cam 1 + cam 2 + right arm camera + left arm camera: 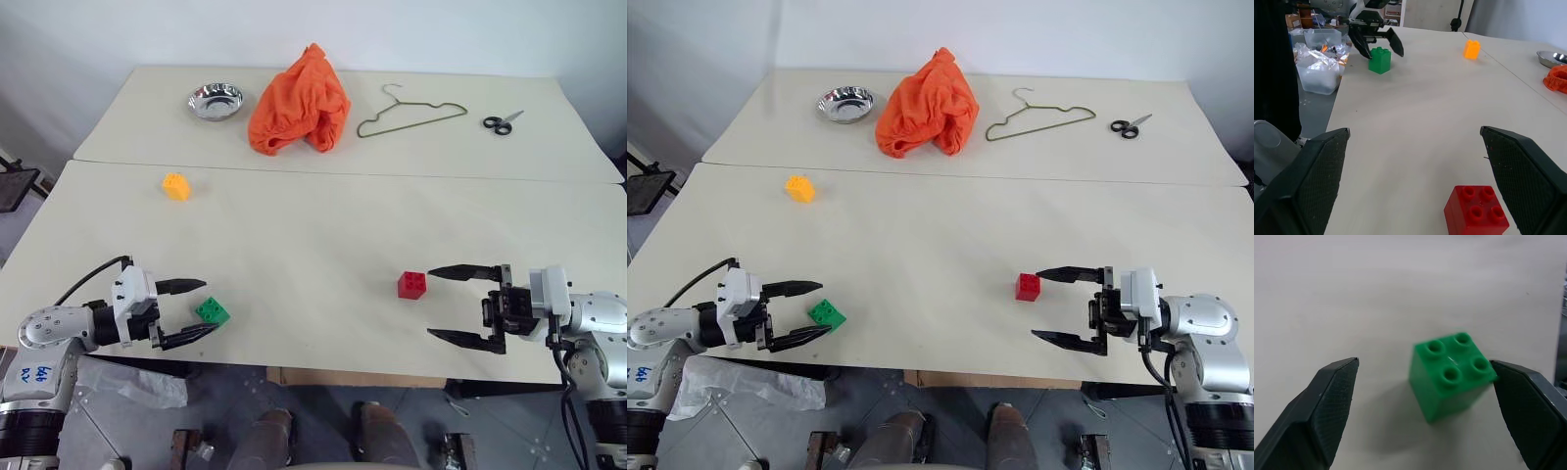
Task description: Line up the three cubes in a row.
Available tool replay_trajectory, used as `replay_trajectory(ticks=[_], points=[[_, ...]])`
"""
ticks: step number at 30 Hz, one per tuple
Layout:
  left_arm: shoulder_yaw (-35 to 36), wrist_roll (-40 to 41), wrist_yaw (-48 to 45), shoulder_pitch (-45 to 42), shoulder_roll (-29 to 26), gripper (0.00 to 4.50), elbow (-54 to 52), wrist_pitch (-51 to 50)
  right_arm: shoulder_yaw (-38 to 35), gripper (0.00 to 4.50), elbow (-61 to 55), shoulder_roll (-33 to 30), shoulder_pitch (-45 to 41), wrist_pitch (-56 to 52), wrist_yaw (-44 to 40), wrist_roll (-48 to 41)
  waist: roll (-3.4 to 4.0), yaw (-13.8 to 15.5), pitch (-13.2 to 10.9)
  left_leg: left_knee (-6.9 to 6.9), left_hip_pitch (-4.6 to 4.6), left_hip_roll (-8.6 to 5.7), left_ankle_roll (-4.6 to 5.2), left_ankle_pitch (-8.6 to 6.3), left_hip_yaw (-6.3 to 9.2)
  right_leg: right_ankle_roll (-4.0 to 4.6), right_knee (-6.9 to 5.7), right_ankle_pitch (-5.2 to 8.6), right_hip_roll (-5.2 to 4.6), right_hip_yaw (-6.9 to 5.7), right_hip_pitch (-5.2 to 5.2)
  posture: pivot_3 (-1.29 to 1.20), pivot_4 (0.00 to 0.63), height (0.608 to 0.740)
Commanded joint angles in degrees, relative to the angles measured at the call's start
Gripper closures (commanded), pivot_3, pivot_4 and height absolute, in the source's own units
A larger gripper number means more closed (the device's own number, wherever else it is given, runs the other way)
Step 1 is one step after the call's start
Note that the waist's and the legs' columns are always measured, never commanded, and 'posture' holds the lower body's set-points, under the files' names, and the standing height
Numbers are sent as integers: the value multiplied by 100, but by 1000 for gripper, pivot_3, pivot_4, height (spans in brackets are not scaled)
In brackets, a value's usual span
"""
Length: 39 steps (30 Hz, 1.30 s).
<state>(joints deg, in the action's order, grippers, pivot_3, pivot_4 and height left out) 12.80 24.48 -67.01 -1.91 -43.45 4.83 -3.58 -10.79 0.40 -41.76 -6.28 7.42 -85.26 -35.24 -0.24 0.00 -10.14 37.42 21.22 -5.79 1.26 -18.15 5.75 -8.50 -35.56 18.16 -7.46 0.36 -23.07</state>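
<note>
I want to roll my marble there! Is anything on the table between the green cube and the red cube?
No. In the left eye view, the table is bare between the green cube and the red cube.

The left arm entered from the near left corner, its forearm directed toward the centre of the scene. The left gripper point(199, 310) was held roughly level, angled slightly downward, with both black fingers point(1327, 401) spread wide apart. One finger lay farther from the robot and the other nearer to it.

The right arm entered from the near right corner, its wrist bent so that the right gripper point(438, 304) pointed level toward the robot's left. Its two fingers point(1520, 169) also stood fully apart, and nothing was held between them.
</note>
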Motion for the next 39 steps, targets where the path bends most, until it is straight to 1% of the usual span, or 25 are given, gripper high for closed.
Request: replay_trajectory(ticks=[1, 3, 6, 11, 13, 14, 16, 18, 20, 22, 25, 27, 30, 32, 34, 36, 37, 39], points=[[150, 82, 494, 247, 275, 0, -349, -118, -215, 19, -178, 3, 51, 50, 91, -83, 0, -14, 0, 0, 0, 0, 1, 0, -1, 0, -2, 0, 0, 2, 1, 0, 150, 740], [199, 100, 807, 457, 423, 0, -622, -346, -198, 19, -234, 21, 67, 23, 136, -77, 0, -14, 0, 1, 0, 2, 0, 0, -1, 0, 0, 0, 2, 1, 1, 0, 150, 740], [241, 201, 1186, 719, 666, 561, -1022, -572, -167, 0, -276, 46, 62, 3, 189, -69, -1, 1, 0, 2, -1, 3, -1, 0, -1, 0, 3, 0, 3, 1, 0, 0, 150, 740], [260, 217, 1374, 955, 781, 2116, -1299, -642, -117, 0, -355, 66, 25, -55, 251, -62, 0, 14, 0, 5, -1, 2, -1, 0, -1, 0, 4, 0, 2, 2, 3, 0, 150, 740], [243, 255, 1264, 941, 710, 2760, -1283, -634, -94, 0, -378, 64, -13, -81, 271, -56, 0, 15, 0, 5, -1, 2, -1, 0, -1, 0, 4, 0, 2, 2, 3, 0, 150, 740], [239, 257, 1198, 882, 658, 2997, -1238, -605, -90, 0, -386, 57, -32, -101, 280, -54, 0, 15, 0, 6, -1, 2, -1, 0, -1, 0, 4, 0, 2, 1, 3, 0, 150, 740], [238, 412, 1023, 529, 530, 2976, -1071, -749, -111, 0, -410, -6, -41, -224, 276, -86, 0, 15, 0, 6, -1, 2, -1, 0, -1, 1, 4, 0, 2, 1, 3, 0, 150, 740], [62, 534, 568, -37, 309, 2976, -829, -902, -187, 0, -468, -163, 57, -412, 198, -149, -1, 63, 0, 9, -1, 2, -3, 1, 1, 1, 2, 1, 2, -1, 3, 0, 150, 740], [-311, 403, -29, -634, 84, 2976, -564, -849, -305, 0, -484, -309, 161, -516, 109, -184, 0, 114, 0, 18, 4, 3, -6, 1, 6, 1, 1, 1, 3, -7, 4, 0, 150, 740], [-869, 39, -616, -1428, 60, 2976, -38, -501, -445, 0, -363, -412, 176, -515, 136, -149, 4, 146, 3, 19, 2, -5, -4, 0, 6, 1, 0, 1, 2, -7, 7, 0, 150, 740], [-1690, -619, -1268, -2696, 401, 2976, 1144, 244, -636, 0, -93, -436, 107, -366, 295, -6, 5, 158, 3, 22, 3, -23, 6, 2, 10, -2, 1, -1, 7, -15, 12, 0, 150, 740], [-2021, -1017, -1412, -3440, 730, 2976, 2072, 750, -727, 0, 6, -405, 114, -307, 403, 69, 2, 158, 1, 29, 4, -31, 12, 2, 10, -5, -1, -3, 5, -18, 16, 0, 150, 740], [-2422, -1528, -1434, -4534, 1476, 2976, 3655, 1409, -890, 0, -54, -336, 385, -197, 469, 100, -3, 147, -2, 35, 10, -35, 20, 0, 10, -9, -2, -4, 6, -21, 16, 0, 150, 740], [-2571, -1798, -1446, -4958, 1830, 2976, 4480, 1834, -963, 0, -200, -284, 586, -162, 528, 76, -6, 148, -3, 35, 20, -34, 23, -1, 11, -13, -7, -6, 11, -26, 13, 0, 150, 740], [-2589, -1989, -1206, -5307, 2209, 2976, 5129, 2172, -1068, 0, -433, -209, 812, -149, 681, 38, -11, 126, -6, 35, 24, -34, 28, -4, 2, -15, -6, -7, 9, -24, 5, 0, 150, 740], [-2585, -1998, -1169, -5519, 2609, 2976, 5376, 2257, -1178, 0, -675, -114, 1144, -139, 795, 3, -24, 21, -14, 35, 29, -32, 31, -6, -7, -18, -10, -8, 8, -22, -6, 0, 150, 740], [-2597, -2037, -1143, -5586, 2720, 2976, 5469, 2287, -1202, 0, -727, -90, 1245, -153, 826, -12, -32, 81, -18, 42, 38, -31, 30, -5, -10, -19, -27, -8, 8, -21, -22, 0, 150, 740], [-2613, -2179, -1050, -5722, 2921, 2976, 5716, 2369, -1217, 0, -784, -38, 1349, -132, 886, -3, -33, 138, -19, 62, 48, -34, 30, -5, -7, -22, -29, -10, 6, -26, -23, 0, 150, 740]])
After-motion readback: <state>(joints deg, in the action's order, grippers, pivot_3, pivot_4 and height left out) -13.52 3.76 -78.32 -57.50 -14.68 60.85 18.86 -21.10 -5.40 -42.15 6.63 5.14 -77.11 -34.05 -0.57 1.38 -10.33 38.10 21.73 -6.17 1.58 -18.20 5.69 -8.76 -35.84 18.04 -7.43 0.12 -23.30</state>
